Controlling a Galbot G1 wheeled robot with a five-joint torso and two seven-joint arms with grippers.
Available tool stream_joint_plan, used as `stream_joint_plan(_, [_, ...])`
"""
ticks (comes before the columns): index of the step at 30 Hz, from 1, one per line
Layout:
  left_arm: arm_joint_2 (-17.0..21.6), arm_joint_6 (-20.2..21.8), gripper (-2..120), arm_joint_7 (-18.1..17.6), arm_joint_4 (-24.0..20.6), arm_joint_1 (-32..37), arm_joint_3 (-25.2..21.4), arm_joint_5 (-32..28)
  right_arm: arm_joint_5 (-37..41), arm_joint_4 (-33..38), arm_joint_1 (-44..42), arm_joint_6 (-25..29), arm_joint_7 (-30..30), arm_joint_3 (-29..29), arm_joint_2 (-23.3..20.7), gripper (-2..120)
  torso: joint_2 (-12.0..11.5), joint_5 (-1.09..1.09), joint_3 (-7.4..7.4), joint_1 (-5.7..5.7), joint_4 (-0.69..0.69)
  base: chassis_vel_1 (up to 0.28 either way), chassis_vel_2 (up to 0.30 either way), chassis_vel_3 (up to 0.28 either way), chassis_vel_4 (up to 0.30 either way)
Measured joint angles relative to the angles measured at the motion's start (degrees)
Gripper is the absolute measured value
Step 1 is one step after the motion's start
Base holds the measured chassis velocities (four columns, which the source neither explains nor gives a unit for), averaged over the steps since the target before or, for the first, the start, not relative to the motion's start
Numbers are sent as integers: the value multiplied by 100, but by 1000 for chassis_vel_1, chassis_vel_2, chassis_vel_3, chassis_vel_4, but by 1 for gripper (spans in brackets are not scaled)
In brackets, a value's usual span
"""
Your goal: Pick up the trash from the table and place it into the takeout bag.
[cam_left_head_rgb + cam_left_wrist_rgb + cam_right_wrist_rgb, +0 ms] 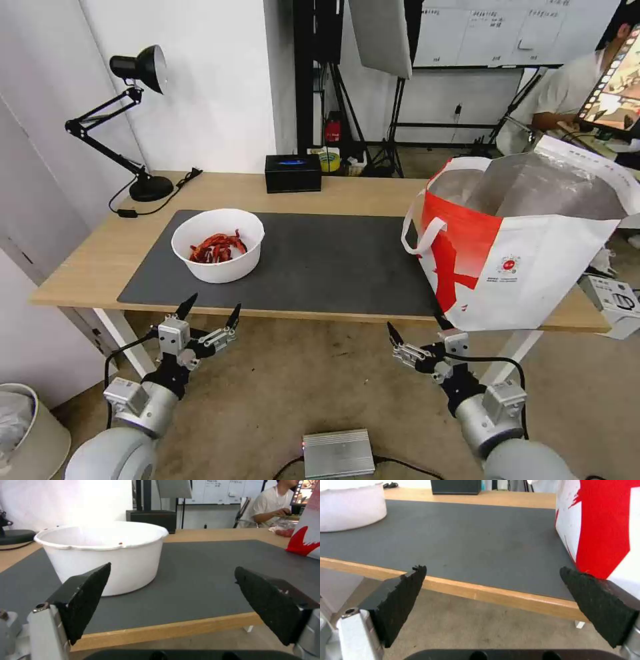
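The left gripper (210, 312) hangs just short of the table (80, 263) edge, fingers (87, 597) spread wide and empty; the white bowl (218, 244) of red scraps sits on the mat just beyond them, likely the first pick; the right gripper (419, 328), fingers likewise parted and empty, waits below the takeout bag (527, 267), which stands open-mouthed beside its outer finger to receive trash.

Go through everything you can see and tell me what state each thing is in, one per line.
White bowl: upright on the mat, holding red scraps.
Takeout bag: upright at the table's right end, mouth open.
Desk lamp: at the table's back left corner, whether lit is unclear.
Left gripper: open, empty, below the table edge.
Right gripper: open, empty, below the table edge.
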Motion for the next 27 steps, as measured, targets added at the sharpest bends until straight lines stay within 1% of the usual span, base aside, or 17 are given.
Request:
stream_joint_plan(14, [61,-3,100,-22,15,-45,-9,-30,7,-2,1,-8,2,0,2,100,0,0,0,0,0,0,0,0,0])
stream_joint_plan(20, [225,58,100,-133,8,-137,-111,-237,8,-2,3,-8,3,0,0,100,-1,0,0,0,0,0,0,0,0])
stream_joint_plan(27, [392,98,100,-160,10,-194,-205,-397,9,-1,4,-8,2,1,-1,100,-1,0,0,0,0,0,0,0,0])
